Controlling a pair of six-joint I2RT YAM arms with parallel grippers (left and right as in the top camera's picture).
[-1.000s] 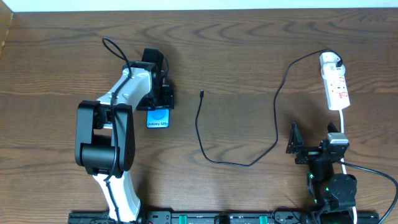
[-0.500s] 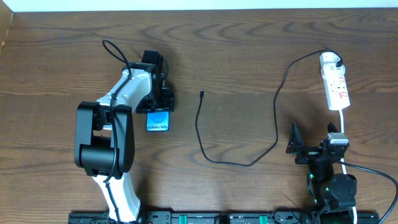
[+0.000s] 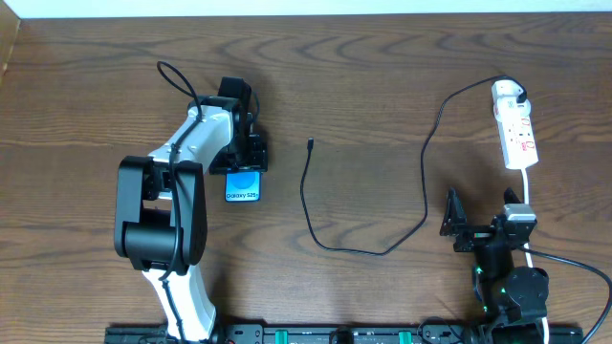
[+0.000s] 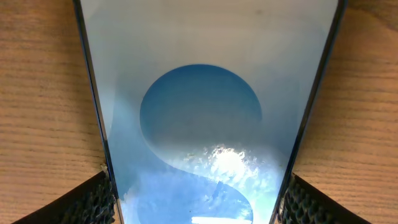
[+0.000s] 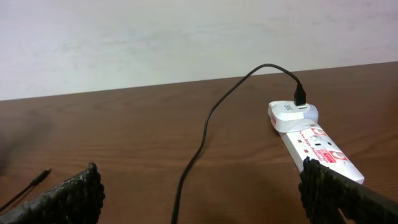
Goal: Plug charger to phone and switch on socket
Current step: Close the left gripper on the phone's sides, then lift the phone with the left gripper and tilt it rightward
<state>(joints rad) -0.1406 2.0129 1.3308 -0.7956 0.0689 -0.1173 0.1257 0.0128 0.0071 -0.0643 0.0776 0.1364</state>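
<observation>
The phone (image 3: 243, 185) lies flat on the tabletop (image 3: 382, 57) left of centre in the overhead view. Its blue screen faces up and its upper end is hidden under the left arm's wrist. In the left wrist view the left fingers (image 4: 87, 202) sit one at each long edge of the phone, their dark pads pressed against its sides, pinching it. The darker circle on the screen fills the middle of that view.

Well to the right, near the centre of the overhead frame, the charger's plug tip (image 3: 311, 143) rests on the bare wood, apart from the phone. From there the black cable (image 3: 356, 250) drops, loops along the lower middle, then climbs to the upper right. There it ends at the white adapter (image 3: 510, 93), seated in the top end of the power strip (image 3: 521, 139). We cannot tell how its red-marked switches stand.

At the lower right, the right fingers (image 5: 68, 199) are spread wide and hold nothing, pointing toward the strip.
</observation>
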